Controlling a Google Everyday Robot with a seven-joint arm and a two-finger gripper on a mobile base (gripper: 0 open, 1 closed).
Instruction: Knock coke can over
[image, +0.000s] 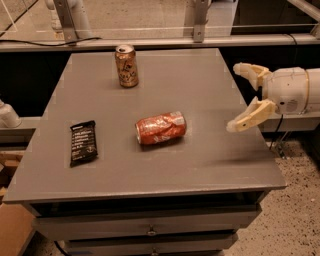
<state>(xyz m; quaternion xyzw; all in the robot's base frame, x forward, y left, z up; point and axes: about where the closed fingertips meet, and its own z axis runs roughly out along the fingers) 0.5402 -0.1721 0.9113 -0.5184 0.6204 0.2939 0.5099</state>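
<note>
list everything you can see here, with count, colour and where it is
coke can: 1, red, lying on its side near the table's middle
gold-brown can: 1, gold-brown, upright near the table's far edge
snack bar: 1, black wrapper, flat, picture-left of the coke can
table: 1, grey, under all three
gripper: 1, cream, open, at the table's picture-right edge, apart from the coke can

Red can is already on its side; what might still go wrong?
The red aluminium coke can lies on its side on the grey table, so it might roll. The open cream gripper hangs at the table's right edge; an inward swing could nudge the can or clip the edge.
</note>
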